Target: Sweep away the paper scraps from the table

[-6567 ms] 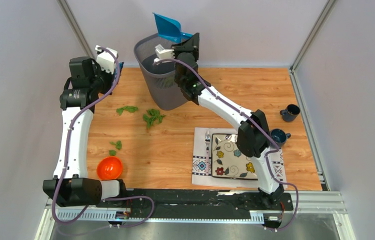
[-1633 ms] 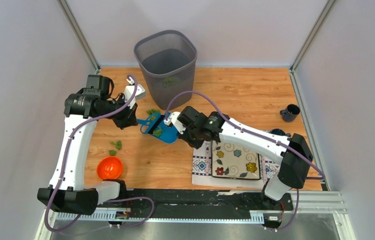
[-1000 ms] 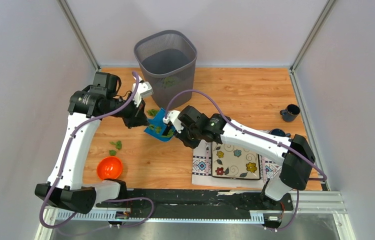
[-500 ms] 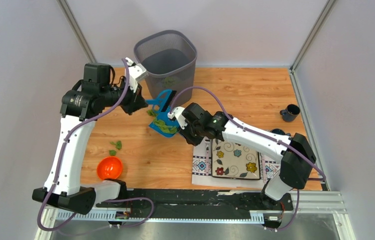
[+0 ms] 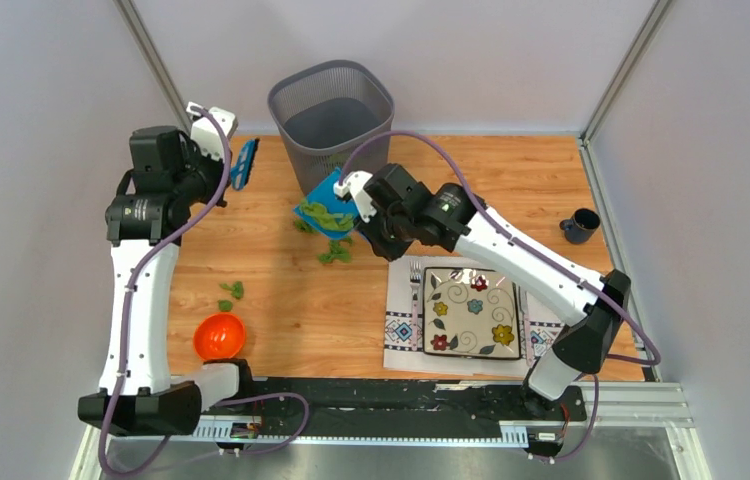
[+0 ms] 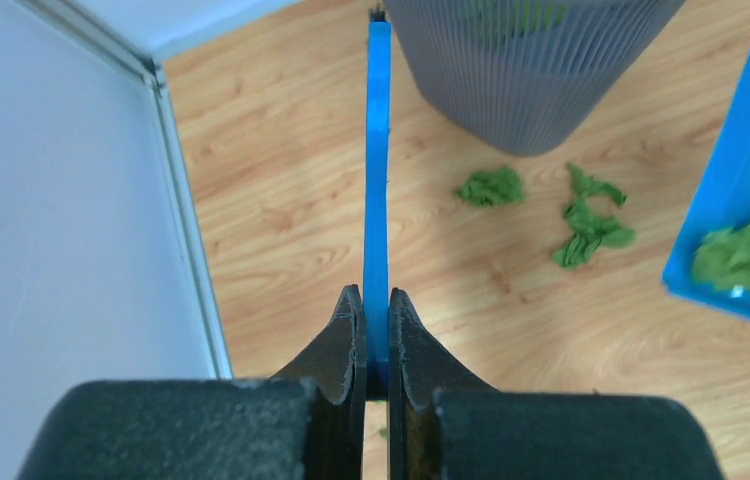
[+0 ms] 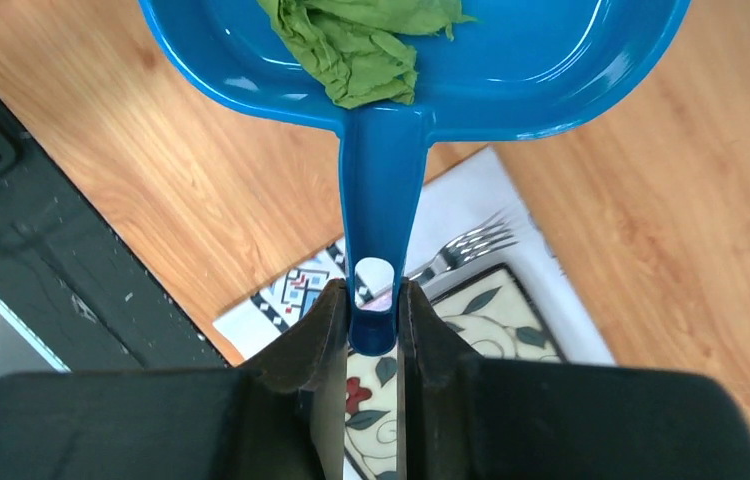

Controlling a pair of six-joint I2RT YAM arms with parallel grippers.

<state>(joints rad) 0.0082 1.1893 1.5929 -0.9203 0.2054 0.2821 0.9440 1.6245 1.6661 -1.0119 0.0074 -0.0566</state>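
My right gripper [image 5: 359, 212] is shut on the handle of a blue dustpan [image 5: 323, 203] and holds it tilted above the table [image 5: 511, 190], just in front of the grey mesh bin [image 5: 332, 105]. Green paper scraps [image 7: 361, 40] lie in the dustpan [image 7: 511, 60], held by my right gripper [image 7: 374, 300]. More scraps lie on the wood below the pan [image 5: 334, 250] and near the left edge [image 5: 231, 292]. My left gripper [image 5: 226, 165] is shut on a blue brush [image 5: 245, 163], raised at the far left. In the left wrist view the brush [image 6: 378, 150] shows edge-on, with scraps [image 6: 491, 187] beyond my gripper [image 6: 375, 300].
An orange bowl [image 5: 220, 336] sits front left. A white patterned placemat [image 5: 401, 330] with a flowered plate [image 5: 471, 312] and a fork [image 5: 415, 280] lies front right. Two dark mugs [image 5: 580, 225] stand at the right edge. Grey walls and metal rails bound the table.
My left arm has swung the brush back to the far left. My right arm has lowered the now loaded dustpan from above the bin. A few scraps now show on the wood below it.
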